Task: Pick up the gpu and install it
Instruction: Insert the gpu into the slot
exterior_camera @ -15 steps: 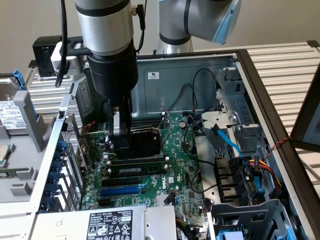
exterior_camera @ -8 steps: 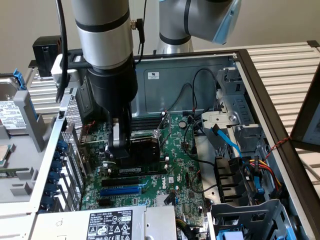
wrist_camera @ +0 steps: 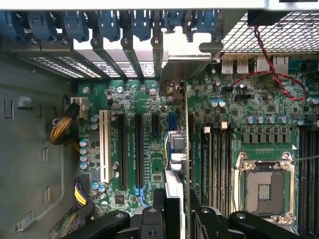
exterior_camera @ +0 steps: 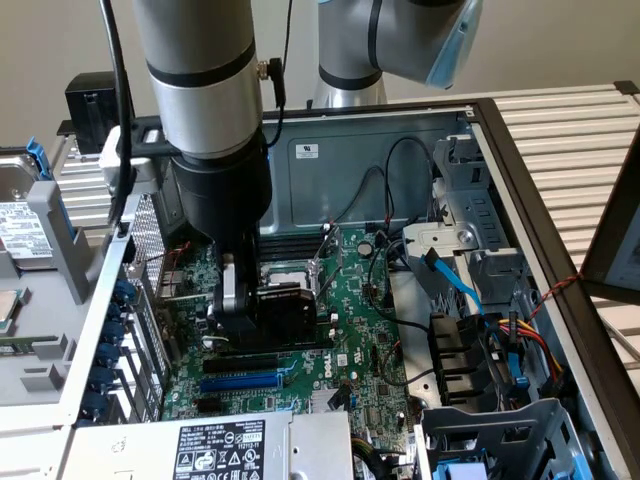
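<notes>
Fingers [wrist_camera: 158, 215] gripping gpu [exterior_camera: 288, 308], over motherboard [wrist_camera: 145, 100]

Open computer case [exterior_camera: 340, 165] lies on a slatted tabletop [exterior_camera: 560, 110]. Green motherboard [wrist_camera: 149, 99] inside: empty CPU socket [wrist_camera: 264, 186], memory slots just beside it, white slot [wrist_camera: 104, 146] and black slots [wrist_camera: 138, 149] running parallel. Blue latches [wrist_camera: 107, 25] line the rear openings. Red-black twisted wire [wrist_camera: 271, 74] crosses the board. Labelled power supply [exterior_camera: 220, 445] sits at the exterior view's lower edge
</notes>
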`<state>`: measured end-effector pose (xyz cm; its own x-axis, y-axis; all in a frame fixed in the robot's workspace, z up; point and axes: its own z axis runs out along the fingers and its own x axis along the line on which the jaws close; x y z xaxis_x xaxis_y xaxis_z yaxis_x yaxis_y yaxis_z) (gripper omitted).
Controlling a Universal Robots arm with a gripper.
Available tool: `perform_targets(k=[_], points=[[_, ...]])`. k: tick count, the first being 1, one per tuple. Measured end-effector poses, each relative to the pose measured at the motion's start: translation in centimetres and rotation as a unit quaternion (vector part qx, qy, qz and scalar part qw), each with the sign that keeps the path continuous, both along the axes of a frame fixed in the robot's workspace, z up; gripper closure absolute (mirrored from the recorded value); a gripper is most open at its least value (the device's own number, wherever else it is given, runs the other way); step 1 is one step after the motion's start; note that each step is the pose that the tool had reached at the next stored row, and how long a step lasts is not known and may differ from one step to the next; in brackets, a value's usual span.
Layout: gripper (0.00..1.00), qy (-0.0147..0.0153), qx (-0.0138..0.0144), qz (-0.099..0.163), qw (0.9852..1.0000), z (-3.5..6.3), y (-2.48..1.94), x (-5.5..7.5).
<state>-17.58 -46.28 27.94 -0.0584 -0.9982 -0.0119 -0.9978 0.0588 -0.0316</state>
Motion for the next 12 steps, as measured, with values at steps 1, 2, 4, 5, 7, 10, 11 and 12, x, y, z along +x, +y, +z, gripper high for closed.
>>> perform_targets(k=[1,2,4,5,7,10,11,12], points=[[0.72,0.0004,0.0002,0.0,1.0,-0.16,-0.04,0.0],[0.72,0.0007,0.0004,0.0,1.0,-0.33,-0.05,-0.02],[0.72,0.0014,0.0011,0.0,1.0,-0.48,-0.05,-0.09],[0.72,0.0021,0.0021,0.0,1.0,-0.49,-0.06,-0.14],[0.72,0.0031,0.0034,0.0,1.0,-0.55,-0.05,-0.24],[0.72,0.0053,0.0045,0.0,1.0,-0.77,-0.05,-0.43],[0.72,0.0058,0.0049,0.0,1.0,-0.87,-0.05,-0.49],[0.72,0.0062,0.0056,0.0,1.0,-0.98,-0.05,-0.51]])
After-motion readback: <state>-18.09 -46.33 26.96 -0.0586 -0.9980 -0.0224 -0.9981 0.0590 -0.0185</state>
